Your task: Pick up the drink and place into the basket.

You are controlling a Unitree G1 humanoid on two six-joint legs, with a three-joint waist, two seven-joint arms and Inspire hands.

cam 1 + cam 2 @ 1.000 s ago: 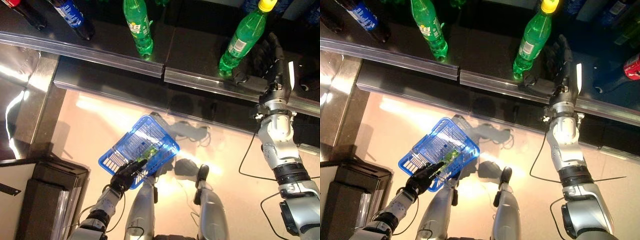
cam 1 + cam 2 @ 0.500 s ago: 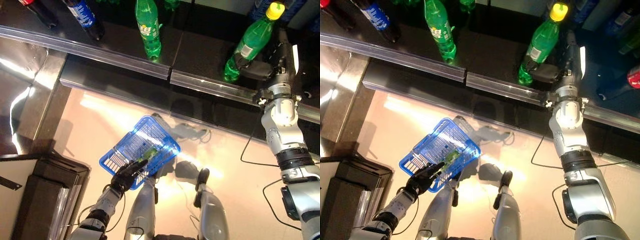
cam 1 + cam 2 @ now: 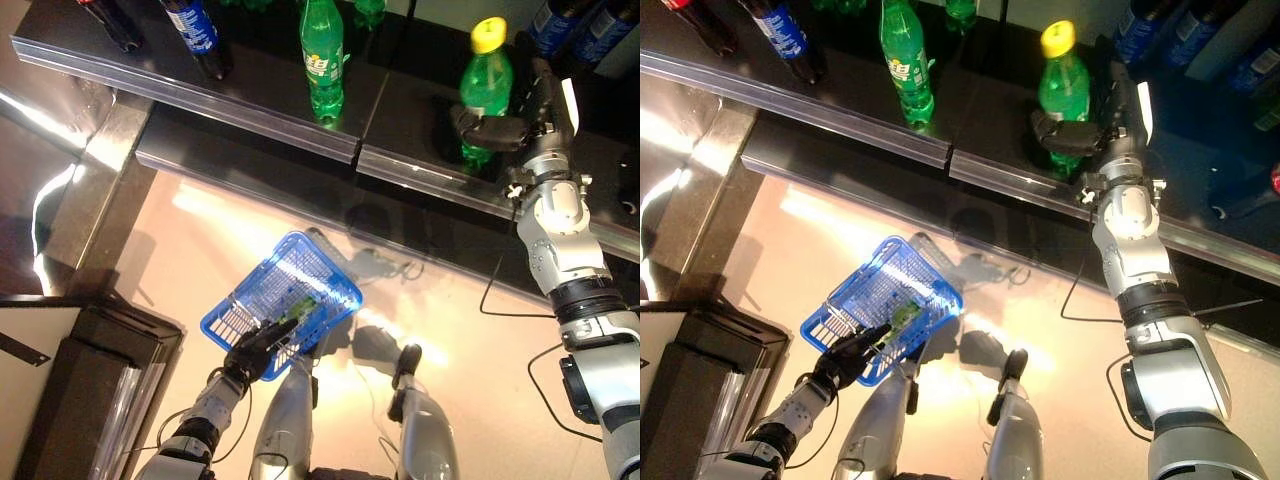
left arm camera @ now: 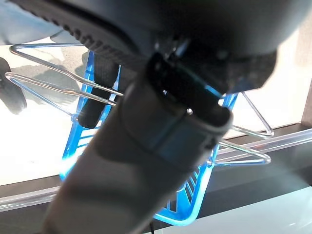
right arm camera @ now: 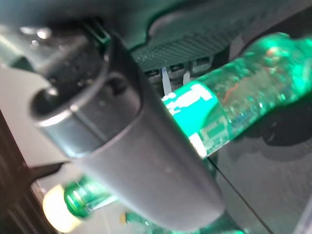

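Note:
A green bottle with a yellow cap [image 3: 483, 85] stands on the dark shelf [image 3: 400, 110] at the upper right. My right hand [image 3: 512, 122] is open around it: the thumb crosses its front and the fingers lie behind it. The right wrist view shows the bottle [image 5: 234, 105] past the thumb [image 5: 136, 146]. My left hand [image 3: 256, 350] is shut on the thin wire handles [image 4: 48, 68] of the blue basket [image 3: 262, 292], which hangs low in front of me. A small green thing [image 3: 300, 303] lies in the basket.
A clear rail [image 3: 250, 125] runs along the shelf's front edge. On the shelf stand another green bottle [image 3: 322, 60], dark bottles [image 3: 195, 30] at the left and blue bottles [image 3: 570, 25] at the far right. A black box [image 3: 90, 390] stands at the lower left.
My right hand, open beside the green bottle a second ago, has moved round it, still open. The whole picture has shifted as the camera moved. The blue basket hangs as before.

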